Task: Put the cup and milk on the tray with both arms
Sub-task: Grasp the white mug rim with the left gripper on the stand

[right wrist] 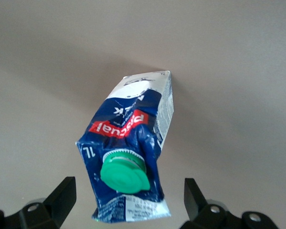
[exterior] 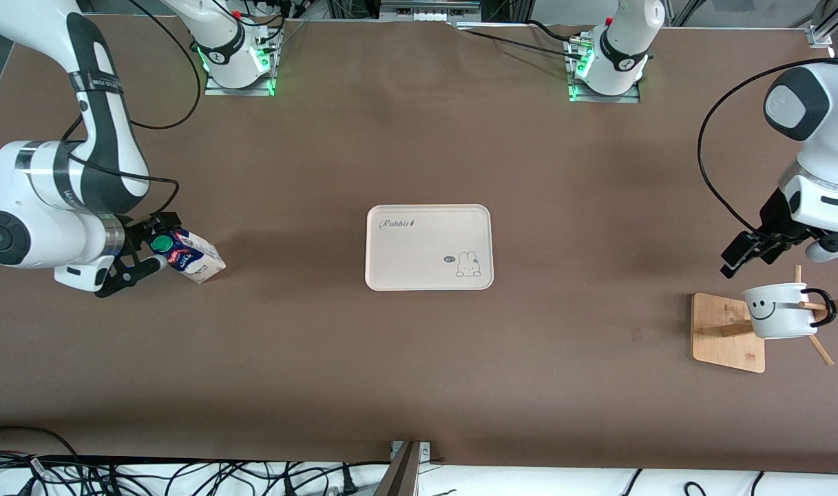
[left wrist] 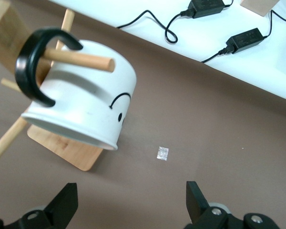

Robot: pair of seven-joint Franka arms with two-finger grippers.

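Front view, stand [exterior: 728,331]: nearest the camera, at my left arm's end; cup [exterior: 780,311] hangs on a peg by its handle, so I must slide it off along the peg.
Left gripper [exterior: 748,255]: open, above the table just beside the cup.
Milk [exterior: 191,256]: at my right arm's end, standing upright.
Right gripper [exterior: 145,244]: open, fingers either side of the milk's top, not yet closed.
Tray [exterior: 429,246]: mid-table, holds nothing.

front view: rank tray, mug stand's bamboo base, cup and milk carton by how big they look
1. tray, clearly largest
2. bamboo base
3. cup
4. milk carton
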